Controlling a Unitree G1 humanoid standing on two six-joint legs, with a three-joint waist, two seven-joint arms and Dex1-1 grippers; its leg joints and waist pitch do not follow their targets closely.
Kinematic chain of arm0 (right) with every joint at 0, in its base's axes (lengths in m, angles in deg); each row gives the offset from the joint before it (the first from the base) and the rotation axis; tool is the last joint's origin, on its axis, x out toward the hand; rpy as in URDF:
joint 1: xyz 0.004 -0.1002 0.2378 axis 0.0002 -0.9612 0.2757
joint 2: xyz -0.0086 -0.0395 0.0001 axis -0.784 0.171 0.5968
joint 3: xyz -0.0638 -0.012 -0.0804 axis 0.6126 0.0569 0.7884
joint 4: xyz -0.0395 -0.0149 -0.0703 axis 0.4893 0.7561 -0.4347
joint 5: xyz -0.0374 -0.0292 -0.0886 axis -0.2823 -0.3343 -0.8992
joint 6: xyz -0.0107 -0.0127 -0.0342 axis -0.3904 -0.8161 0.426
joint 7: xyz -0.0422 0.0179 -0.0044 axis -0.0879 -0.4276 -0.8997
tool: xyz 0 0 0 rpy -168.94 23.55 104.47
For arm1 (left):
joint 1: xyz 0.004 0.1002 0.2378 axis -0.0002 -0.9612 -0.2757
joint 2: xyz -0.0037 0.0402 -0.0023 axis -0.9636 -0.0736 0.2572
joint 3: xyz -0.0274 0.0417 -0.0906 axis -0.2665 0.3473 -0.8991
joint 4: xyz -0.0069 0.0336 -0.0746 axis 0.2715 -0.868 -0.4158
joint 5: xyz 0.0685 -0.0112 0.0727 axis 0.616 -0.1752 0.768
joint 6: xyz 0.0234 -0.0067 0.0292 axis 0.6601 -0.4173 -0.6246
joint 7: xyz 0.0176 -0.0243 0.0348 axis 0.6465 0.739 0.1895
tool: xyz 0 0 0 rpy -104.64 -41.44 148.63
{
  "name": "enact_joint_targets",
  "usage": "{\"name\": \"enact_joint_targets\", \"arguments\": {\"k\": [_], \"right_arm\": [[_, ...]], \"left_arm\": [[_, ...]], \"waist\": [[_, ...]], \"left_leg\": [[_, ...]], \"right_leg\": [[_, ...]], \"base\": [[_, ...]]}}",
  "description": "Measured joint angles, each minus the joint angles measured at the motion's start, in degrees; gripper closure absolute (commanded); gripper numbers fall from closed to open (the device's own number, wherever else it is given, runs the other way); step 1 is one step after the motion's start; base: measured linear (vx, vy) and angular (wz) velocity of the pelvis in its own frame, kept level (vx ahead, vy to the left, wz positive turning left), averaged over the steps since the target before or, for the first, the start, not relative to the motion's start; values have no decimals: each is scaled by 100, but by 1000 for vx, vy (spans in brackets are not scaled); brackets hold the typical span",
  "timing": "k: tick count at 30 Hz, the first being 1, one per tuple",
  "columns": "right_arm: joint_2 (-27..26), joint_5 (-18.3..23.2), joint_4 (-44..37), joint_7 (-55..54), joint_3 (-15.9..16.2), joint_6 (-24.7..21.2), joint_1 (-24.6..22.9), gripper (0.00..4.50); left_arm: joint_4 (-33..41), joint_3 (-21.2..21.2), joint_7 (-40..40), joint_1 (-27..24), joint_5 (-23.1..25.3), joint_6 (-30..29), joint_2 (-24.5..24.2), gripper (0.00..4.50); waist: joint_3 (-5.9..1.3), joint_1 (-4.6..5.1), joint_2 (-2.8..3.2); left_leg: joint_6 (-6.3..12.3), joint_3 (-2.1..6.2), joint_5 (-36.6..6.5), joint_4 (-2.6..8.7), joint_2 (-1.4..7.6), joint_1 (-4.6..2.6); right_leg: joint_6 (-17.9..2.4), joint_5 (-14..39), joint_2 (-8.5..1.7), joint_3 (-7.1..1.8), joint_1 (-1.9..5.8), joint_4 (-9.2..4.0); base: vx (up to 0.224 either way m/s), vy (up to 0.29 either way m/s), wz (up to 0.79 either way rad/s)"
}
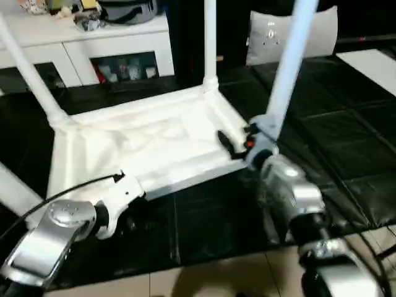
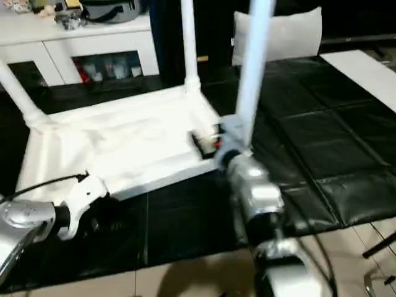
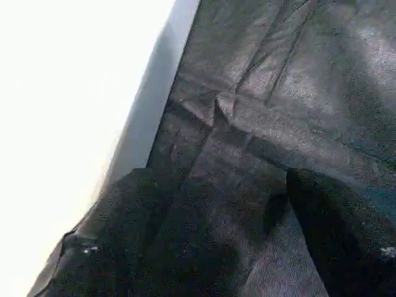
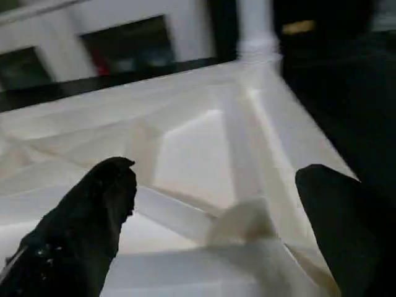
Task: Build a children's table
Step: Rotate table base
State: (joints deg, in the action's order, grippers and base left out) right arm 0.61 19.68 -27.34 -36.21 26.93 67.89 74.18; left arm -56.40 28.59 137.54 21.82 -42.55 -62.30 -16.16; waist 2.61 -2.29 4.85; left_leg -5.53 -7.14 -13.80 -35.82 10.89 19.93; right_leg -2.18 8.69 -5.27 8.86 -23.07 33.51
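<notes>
The white tabletop [image 1: 148,145] lies upside down on the black mat, its X-ribbed underside [image 4: 204,142] facing up. Legs rise from its far-left corner [image 1: 28,71], far-right corner [image 1: 210,43] and near-right corner [image 1: 288,65]. Another white leg [image 1: 12,189] slants at the left edge. My right gripper [image 1: 238,141] is open just inside the near-right corner, beside that leg, with only the ribbed underside between its fingers [image 4: 93,216]. My left gripper [image 3: 216,247] is open low over the mat, next to the tabletop's near edge [image 3: 148,117], holding nothing.
A white cabinet with glass doors [image 1: 93,49] stands behind the tabletop, clutter on top. A pale cushion [image 1: 291,34] and a white board [image 1: 374,65] lie at the back right. The black mat [image 1: 334,124] ends at tan floor tiles [image 1: 216,275] in front.
</notes>
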Motion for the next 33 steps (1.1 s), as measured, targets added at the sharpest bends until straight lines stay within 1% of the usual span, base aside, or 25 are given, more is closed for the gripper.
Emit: {"name": "enact_joint_targets", "arguments": {"k": [2, 3, 4, 6, 9, 11, 13, 16, 20, 24, 28, 29, 33], "right_arm": [[169, 16, 105, -84, -155, 112, 61, 0], [261, 30, 181, -90, -224, 149, 86, 0], [371, 33, 254, -103, -286, 197, 94, 0], [519, 32, 431, -115, -377, 303, 134, 0], [716, 31, 665, -153, -490, 426, 207, 0], [889, 30, 879, -177, -588, 582, 239, 0], [974, 29, 950, -237, -691, 638, 241, 0], [1160, 21, 1075, -243, -704, 727, 239, 0], [1222, -15, 1099, -240, -792, 818, 188, 0], [1184, -9, 831, -226, -821, 872, -106, 0], [1031, 35, 524, -188, -794, 845, -467, 0], [987, 36, 471, -185, -787, 835, -505, 0], [767, 119, -445, 173, -538, 642, -984, 0]], "left_arm": [[-2, 4, -39, 18, 19, 47, 5, 14], [-7, 1, -78, 47, 30, 61, 38, 14], [-23, -14, -117, 79, 40, 93, 82, 5], [-79, -31, -229, 135, 42, 204, 189, 5], [-162, -84, -352, 154, 44, 337, 221, 5], [-256, -106, -502, 231, 48, 441, 348, 5], [-291, -137, -604, 269, 53, 512, 401, 5], [-496, -250, -984, 398, 199, 783, 621, 5], [-739, -290, -1440, 573, 319, 1071, 868, 5], [-893, -497, -2016, 577, 325, 1501, 1375, 5], [-891, -617, -2319, 519, 306, 1812, 1659, 5], [-892, -615, -2344, 504, 306, 1841, 1695, 5], [-780, -747, -2617, 133, 224, 2094, 1962, 5]], "waist": [[0, -14, -1], [0, -22, -1], [-1, -24, -2], [0, -28, -3], [0, -40, -3], [0, -85, -4], [-1, -101, -5], [-1, -115, -5], [-1, -107, -4], [-5, -107, -14], [-6, -77, -15], [-5, -58, -15], [-8, 37, -18]], "left_leg": [[1, -1, 2, 0, 2, 0], [2, -2, 4, 0, 2, 1], [3, -4, 6, 0, 2, 0], [11, -7, 14, 0, 2, 3], [13, -8, 15, 0, 3, 3], [19, -10, 19, -1, 2, 6], [29, -13, 26, -1, 3, 7], [44, -14, 35, -2, 3, 10], [47, -15, 36, -1, 4, 11], [49, -16, 37, -1, 5, 15], [50, -20, 37, 1, 9, 16], [50, -22, 37, 1, 9, 17], [50, -24, 36, 7, 13, 17]], "right_leg": [[4, 3, 0, 0, 0, 6], [4, 3, 0, 0, 0, 7], [4, 3, 0, 0, 0, 7], [4, 2, -1, -2, -1, 9], [5, 3, -1, -1, -3, 14], [6, 3, -3, -1, -3, 14], [6, 4, -3, -3, -4, 14], [6, 4, -3, -2, -5, 15], [9, 5, -3, -2, -8, 15], [14, 9, -3, -1, -9, 12], [15, 9, -1, -1, -15, 12], [15, 9, 0, -1, -18, 12], [16, 10, 3, 0, -22, 10]], "base": [[0, 0, 0], [0, 0, 0], [0, 0, 0], [0, 0, 0], [0, 0, 0], [0, 0, 0], [0, 0, 0], [0, 0, 0], [0, 0, 0], [0, 0, 0], [0, 0, 0], [0, 0, 0], [0, 0, 0]]}}
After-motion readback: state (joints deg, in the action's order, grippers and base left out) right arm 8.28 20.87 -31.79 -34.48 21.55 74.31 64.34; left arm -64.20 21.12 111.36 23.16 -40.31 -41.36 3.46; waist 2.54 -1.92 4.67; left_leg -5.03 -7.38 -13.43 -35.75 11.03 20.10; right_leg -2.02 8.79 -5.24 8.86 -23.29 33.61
